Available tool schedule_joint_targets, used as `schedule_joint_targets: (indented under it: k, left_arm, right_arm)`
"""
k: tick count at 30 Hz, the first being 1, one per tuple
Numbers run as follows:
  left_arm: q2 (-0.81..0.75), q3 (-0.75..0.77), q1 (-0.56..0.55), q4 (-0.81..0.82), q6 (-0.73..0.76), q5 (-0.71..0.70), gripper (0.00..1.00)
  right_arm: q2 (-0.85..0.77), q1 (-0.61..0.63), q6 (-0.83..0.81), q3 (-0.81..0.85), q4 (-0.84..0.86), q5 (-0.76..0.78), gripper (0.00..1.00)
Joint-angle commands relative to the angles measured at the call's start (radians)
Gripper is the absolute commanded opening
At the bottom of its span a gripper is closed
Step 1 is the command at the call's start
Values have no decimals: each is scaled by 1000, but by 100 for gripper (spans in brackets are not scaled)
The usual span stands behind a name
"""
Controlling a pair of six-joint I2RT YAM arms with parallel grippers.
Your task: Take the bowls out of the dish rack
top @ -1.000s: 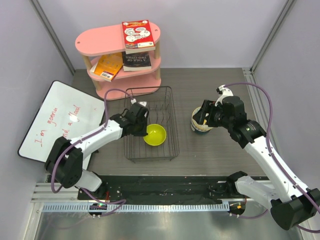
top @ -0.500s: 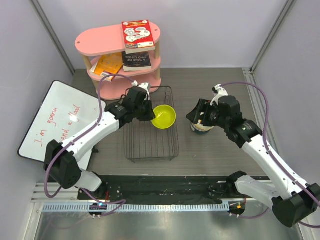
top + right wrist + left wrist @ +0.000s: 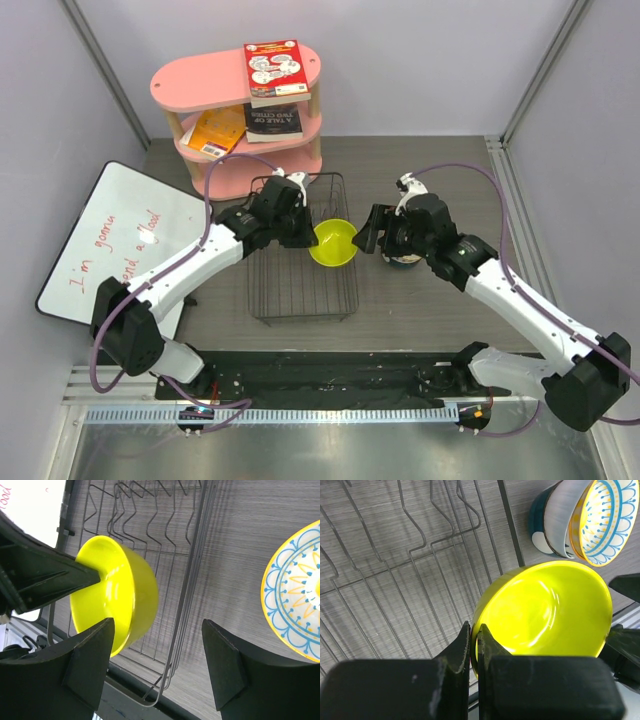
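Left gripper (image 3: 474,632): the fingers (image 3: 457,652) are pinched tight on the rim of the yellow-green bowl (image 3: 545,615), one pad inside the wall and one outside.
Yellow-green bowl (image 3: 333,242): it is held tilted over the 3 o'clock rail of the dish rack (image 3: 300,290), its hollow open to the overhead camera. Whether it touches the wires cannot be told.
Right gripper (image 3: 157,625): the fingers (image 3: 90,665) are spread wide and grip nothing. They are poised just at 3 o'clock of the yellow-green bowl (image 3: 112,595), whose outer wall sits beside one finger in the wrist view.
Stack of bowls (image 3: 560,522): it stands on the table (image 3: 420,300) at 3 o'clock of the dish rack, apart from its rail. From overhead it is largely hidden under the right arm. A teal wall and white walls show at its side.
Top bowl (image 3: 295,595): it is nested uppermost in the stack, with a yellow rim, a blue pattern on white, and orange lines toward the centre.
Dish rack: a black wire basket at mid-table, with upright tines toward its 12 o'clock end.
Left arm: it reaches in from 8 o'clock, across the rack's 9 o'clock side.
Surroundings: a pink shelf (image 3: 240,80) carrying books (image 3: 275,70) stands at 12 o'clock of the rack. A whiteboard (image 3: 110,240) with red handwriting lies at 9 o'clock.
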Motion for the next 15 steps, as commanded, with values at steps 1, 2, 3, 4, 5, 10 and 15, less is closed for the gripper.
schedule_joint_targets:
  k: [1, 2, 3, 4, 5, 10, 15]
  left_arm:
    - [-24, 7, -10, 22, -1, 34, 0]
    - [-25, 4, -11, 22, -1, 29, 0]
    - [-25, 3, -11, 22, 0, 29, 0]
    - [-27, 1, -13, 20, 2, 28, 0]
    - [-28, -1, -13, 20, 3, 26, 0]
    - [-42, -13, -22, 20, 13, 23, 0]
    - [-33, -16, -48, 20, 16, 22, 0]
  right_arm:
    - [43, 16, 23, 42, 55, 33, 75]
    - [57, 18, 24, 48, 48, 34, 75]
    - [74, 21, 23, 53, 43, 33, 75]
    - [98, 24, 23, 60, 40, 33, 73]
    - [109, 27, 23, 60, 38, 36, 71]
    - [149, 58, 30, 60, 58, 48, 60]
    - [178, 75, 37, 67, 60, 44, 35]
